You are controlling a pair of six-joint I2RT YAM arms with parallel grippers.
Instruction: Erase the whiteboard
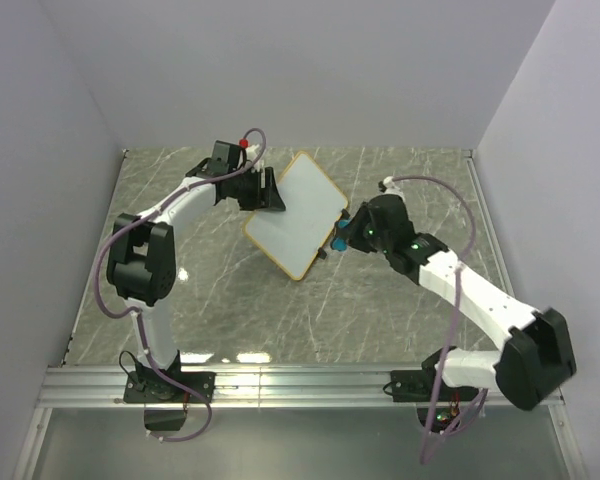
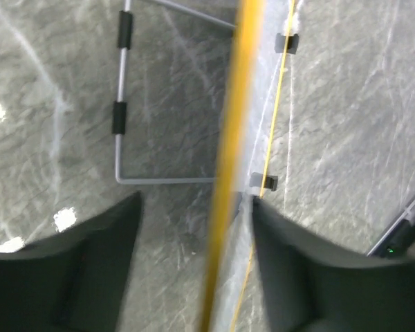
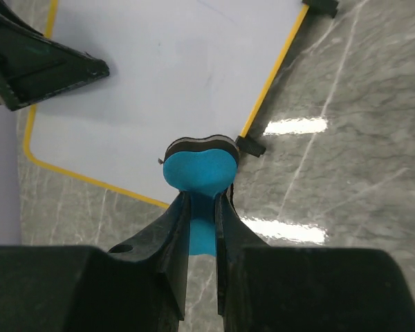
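Observation:
The whiteboard (image 1: 298, 212) is a white panel with a tan frame, standing tilted at mid-table, and its face (image 3: 180, 76) looks clean. My left gripper (image 1: 270, 190) is at its upper left edge. In the left wrist view the blurred yellow frame edge (image 2: 236, 138) runs between the spread fingers of that gripper (image 2: 195, 200), close to the right finger (image 2: 297, 263) and apart from the left one. My right gripper (image 3: 202, 197) is shut on a blue bone-shaped eraser (image 3: 197, 169), whose head rests at the board's right edge beside a black foot (image 3: 250, 146). From above, the eraser (image 1: 337, 242) sits at the right gripper (image 1: 340, 235).
A grey wire stand (image 2: 121, 104) with black sleeves lies on the marble-pattern table behind the board. White walls close in the left, back and right sides. An aluminium rail (image 1: 280, 385) runs along the near edge by the arm bases.

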